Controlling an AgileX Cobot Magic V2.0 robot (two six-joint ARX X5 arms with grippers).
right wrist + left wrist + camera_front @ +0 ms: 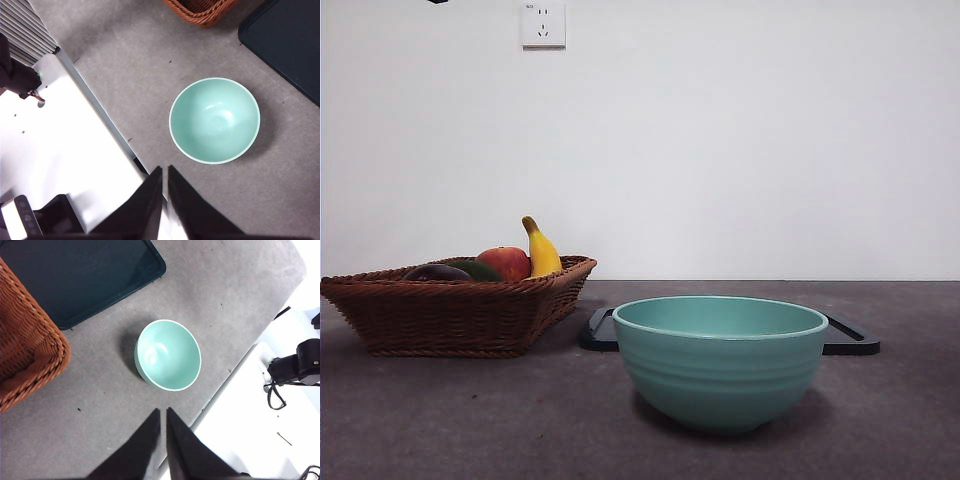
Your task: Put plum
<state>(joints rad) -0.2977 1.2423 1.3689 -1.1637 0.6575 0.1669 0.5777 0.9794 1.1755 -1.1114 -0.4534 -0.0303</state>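
Nearest the front camera stands the bowl (720,360), teal, with nothing in it in either wrist view. Both arms wait high. Left gripper (163,412): jaws nearly pressed together, only a thin slit between the tips, holding nothing, hovering over the table edge with the bowl beyond. Right gripper (165,170): same state, jaws all but closed and holding nothing, the bowl close ahead of it.

Outward from there: the basket (450,310) sits to one side of the bowl, apart from it, and the dark tray (850,340) lies behind the bowl. The plum (436,272) lies in the basket, low, only its dark top showing over the rim. Green fruit (478,269) sits just beside it, apparently touching; apple (505,262) and banana (541,250) further along.

Risks, as I judge them:
- Plum is dark, low and next to the green fruit; I could close on the wrong one, or nudge the neighbours.
- Jaws must spread wide first; glossy round skin may slip out.
- Basket rim could catch a jaw on descent.
- Destination is not named; I assume bowl, possibly tray.
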